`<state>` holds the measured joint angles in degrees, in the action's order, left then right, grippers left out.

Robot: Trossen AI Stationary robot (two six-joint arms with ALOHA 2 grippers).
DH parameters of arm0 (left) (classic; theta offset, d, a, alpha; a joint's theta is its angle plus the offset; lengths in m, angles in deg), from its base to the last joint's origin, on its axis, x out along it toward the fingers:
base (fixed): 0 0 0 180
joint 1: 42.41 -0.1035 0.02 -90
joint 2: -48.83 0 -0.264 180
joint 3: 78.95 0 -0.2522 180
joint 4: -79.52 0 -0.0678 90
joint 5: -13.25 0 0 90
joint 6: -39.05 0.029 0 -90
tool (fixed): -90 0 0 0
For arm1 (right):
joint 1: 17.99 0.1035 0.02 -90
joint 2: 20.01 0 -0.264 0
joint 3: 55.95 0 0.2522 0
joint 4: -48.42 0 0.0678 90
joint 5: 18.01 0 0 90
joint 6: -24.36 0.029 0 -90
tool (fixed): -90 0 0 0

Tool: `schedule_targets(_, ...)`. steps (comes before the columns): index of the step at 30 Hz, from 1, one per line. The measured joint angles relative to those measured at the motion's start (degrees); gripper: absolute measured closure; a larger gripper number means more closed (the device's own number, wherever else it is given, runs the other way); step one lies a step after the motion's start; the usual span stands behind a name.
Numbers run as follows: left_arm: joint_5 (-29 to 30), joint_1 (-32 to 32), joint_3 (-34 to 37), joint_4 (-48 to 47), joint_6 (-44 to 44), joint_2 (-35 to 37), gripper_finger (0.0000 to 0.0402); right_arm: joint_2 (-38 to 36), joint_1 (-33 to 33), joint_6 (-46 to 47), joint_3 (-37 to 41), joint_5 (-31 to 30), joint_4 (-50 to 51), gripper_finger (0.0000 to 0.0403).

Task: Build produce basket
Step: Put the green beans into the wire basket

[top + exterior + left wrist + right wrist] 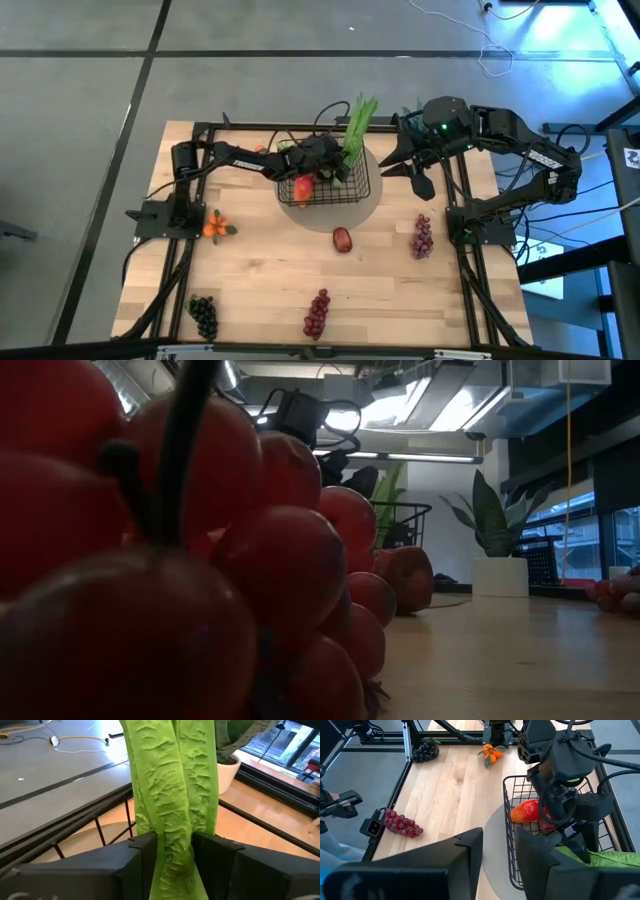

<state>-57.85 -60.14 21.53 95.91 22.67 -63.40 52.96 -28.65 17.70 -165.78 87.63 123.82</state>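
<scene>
a pale wooden table on a grey floor, black rails down both sides. the basket sits on a round grey mat toward the far edge, with the mango already inside and the green leafy stalk leaning out over its far rim. the left gripper is over the basket, its fingers set either side of the stalk's lower end and touching it — a loose clasp, by the look of it. the right gripper hovers just beside the basket on the other side, fingers a little apart with nothing between them.

still out on the table: oranges, a red round fruit, a dark grape bunch and two red grape bunches.

risk: the stalk is long and top-heavy, so if let go while it leans, it could tip out over the rim. the two arms are also close together over the basket and could clash.

the left arm hides much of the basket's inside; the low view is about half filled by grapes.
</scene>
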Motion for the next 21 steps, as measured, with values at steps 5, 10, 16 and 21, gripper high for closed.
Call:
schedule_targets(5, 0.68, -0.66, 0.0, -0.5, -1.11, 0.02, 0.0287, 0.0, 0.02, 0.0, 0.0, 0.0, -0.02, 0.03)
schedule_targets(10, -0.81, 0.05, -0.04, 1.42, -1.07, 0.42, 0.0288, 0.0, 0.01, 0.11, 0.0, 0.0, -0.02, 0.03)
schedule_targets(16, -0.92, 1.3, -0.04, 1.24, -1.07, 0.42, 0.0292, 0.0, 0.02, 0.15, 0.0, 0.0, -0.02, 0.03)
schedule_targets(21, 0.06, 1.39, -0.04, 1.14, -1.09, 0.42, 0.0312, 0.0, 0.02, 0.15, 0.0, 0.0, -0.02, 0.03)
